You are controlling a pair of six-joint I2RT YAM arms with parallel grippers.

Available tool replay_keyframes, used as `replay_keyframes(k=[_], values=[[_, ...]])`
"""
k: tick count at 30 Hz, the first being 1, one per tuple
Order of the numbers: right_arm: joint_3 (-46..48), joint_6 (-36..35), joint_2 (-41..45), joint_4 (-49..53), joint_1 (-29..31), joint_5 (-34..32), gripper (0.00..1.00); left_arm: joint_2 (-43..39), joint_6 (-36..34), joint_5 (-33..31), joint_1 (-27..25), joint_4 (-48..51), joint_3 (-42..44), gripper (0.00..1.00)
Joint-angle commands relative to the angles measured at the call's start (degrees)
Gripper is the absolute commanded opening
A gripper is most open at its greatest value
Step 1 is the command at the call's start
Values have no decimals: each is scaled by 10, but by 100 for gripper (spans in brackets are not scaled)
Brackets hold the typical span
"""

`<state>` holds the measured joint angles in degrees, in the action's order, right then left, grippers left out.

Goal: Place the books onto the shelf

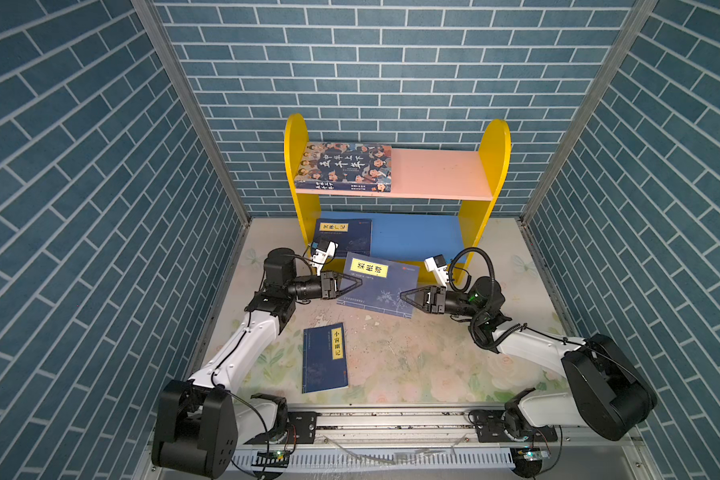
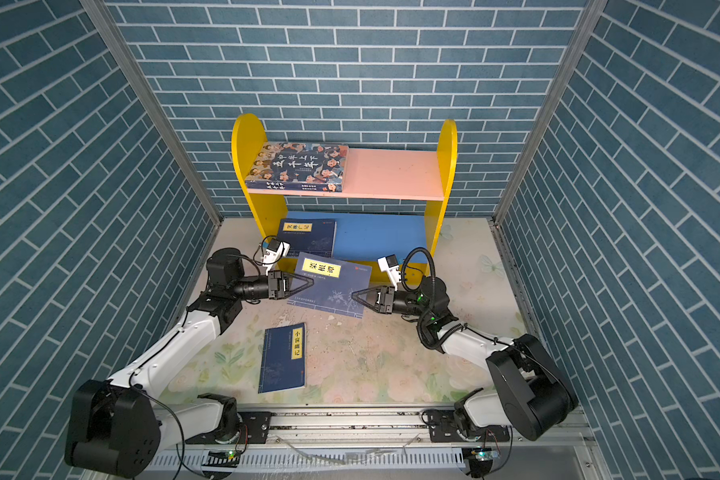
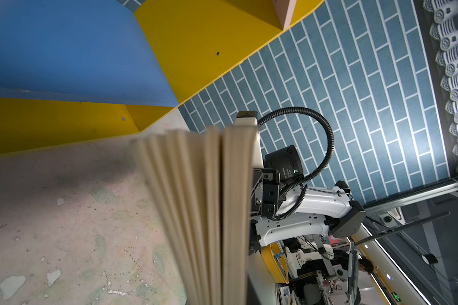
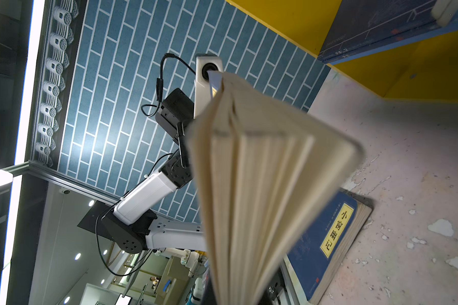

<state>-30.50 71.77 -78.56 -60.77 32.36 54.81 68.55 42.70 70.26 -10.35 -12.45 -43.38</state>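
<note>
Shelf (image 1: 495,158): stands upright at the 12 o'clock end of the desk (image 1: 412,357), with its back to the brick wall. That wall is taken as 12 throughout. The pink upper board (image 1: 441,174) and the blue lower board (image 1: 416,237) each carry one volume at their 9 o'clock end.

Cartoon-face book (image 1: 344,166): the largest volume. It lies flat, cover up, on the pink upper board against the 9 o'clock side panel.

Raised navy book (image 1: 375,286): at the desk's centre, just in front of the shelf. It is tilted and clear of the surface, with its shadow beneath. Both wrist views show its cream page edges (image 3: 209,211) fanned close to the lens.

Shelved navy book (image 1: 344,237): flat, label up, on the blue lower board.

Loose navy book (image 1: 324,359): flat on the desk, cover up, at 7 o'clock from the raised one and apart from it. Nothing touches it.

Left gripper (image 1: 358,282): reaches in from 9 o'clock. Its jaws straddle the raised navy book's 9 o'clock edge, one finger over the cover. I cannot tell whether they pinch or stand slack.

Right gripper (image 1: 402,296): reaches in from 3 o'clock. Its jaws are drawn narrow and clamp the same book near its 4 o'clock corner.
</note>
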Motion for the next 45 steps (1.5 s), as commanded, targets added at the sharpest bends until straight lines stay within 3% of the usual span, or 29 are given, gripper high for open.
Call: replay_keyframes(k=[1,3,11,20,28,37,45], values=[[-29,8,-4,-46,2,-1,0,-12,-25,-23,14,3,13,46],[-36,8,-9,-42,2,0,0,-21,-62,-47,24,48,12,62],[-49,7,-12,-34,1,-5,0,-57,-121,-75,67,127,-14,75],[-53,-10,15,2,-4,4,0,-68,-165,-105,79,170,-14,78],[-58,-47,42,70,-12,16,0,-92,-263,-124,95,263,-46,79],[-105,-188,81,310,-19,-8,0,-118,-291,-118,117,294,-68,79],[-151,-187,5,281,-24,-33,0,-139,-286,-115,121,296,-67,78]])
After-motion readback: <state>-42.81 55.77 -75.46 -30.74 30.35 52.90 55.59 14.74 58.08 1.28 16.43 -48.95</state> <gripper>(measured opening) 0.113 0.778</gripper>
